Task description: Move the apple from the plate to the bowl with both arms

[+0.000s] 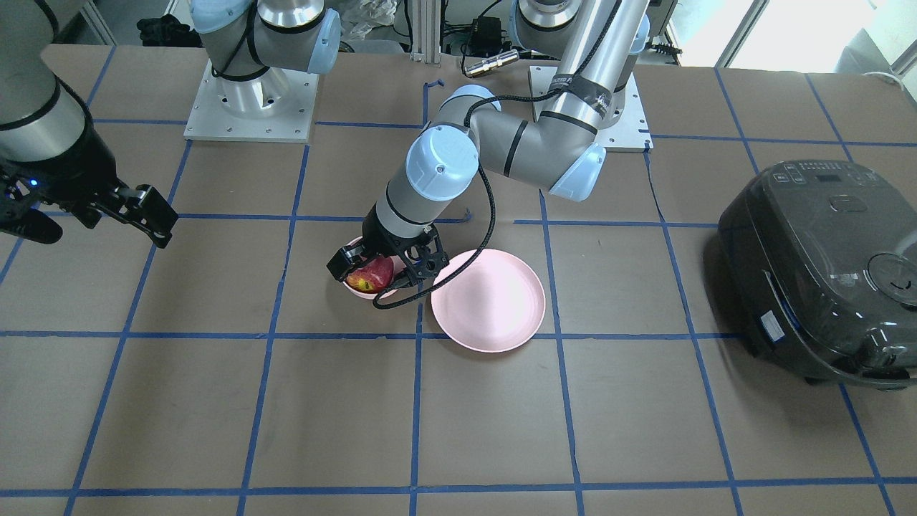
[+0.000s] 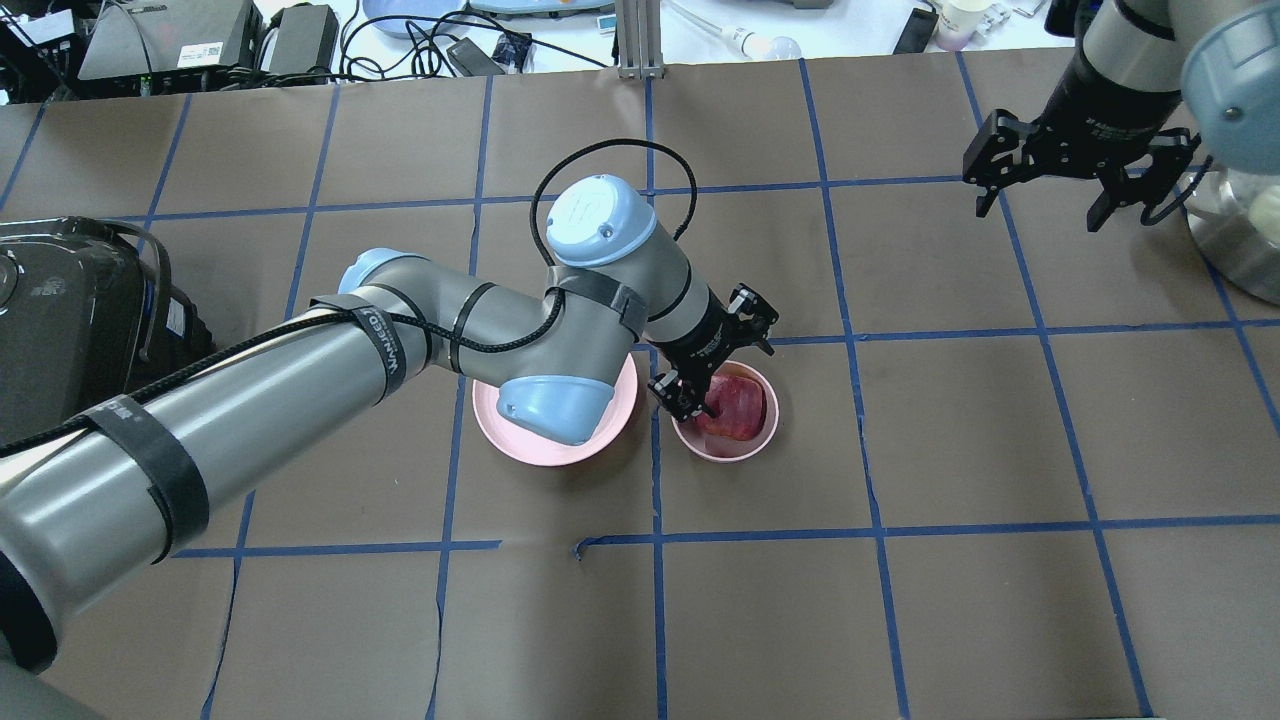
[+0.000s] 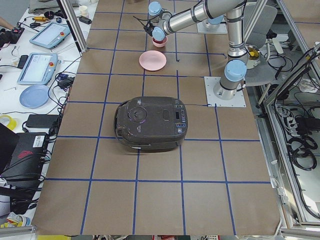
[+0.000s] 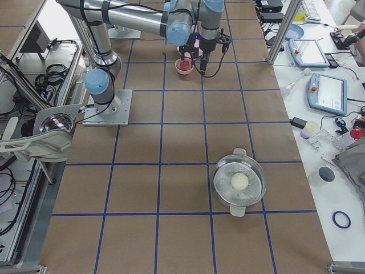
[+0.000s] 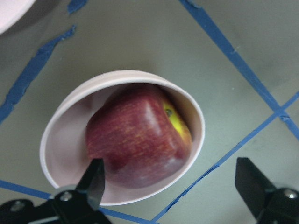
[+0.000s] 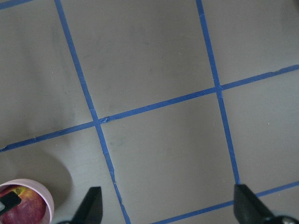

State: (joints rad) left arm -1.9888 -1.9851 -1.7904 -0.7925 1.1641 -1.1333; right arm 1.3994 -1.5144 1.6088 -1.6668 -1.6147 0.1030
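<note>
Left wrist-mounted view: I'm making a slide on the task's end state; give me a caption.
Apple resting inside the pink bowl, seen past the open fingers of the left gripper.

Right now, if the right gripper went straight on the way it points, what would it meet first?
The right gripper would likely meet bare table first; the bowl sits off to one side.

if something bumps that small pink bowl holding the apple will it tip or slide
Probably slides rather than tips: the bowl sits flat on the table and the apple nearly fills it, adding weight low down. Its matte surface looks rigid, likely not slippery. The roundish apple leans toward one wall, so a hard knock might rock it.
</note>
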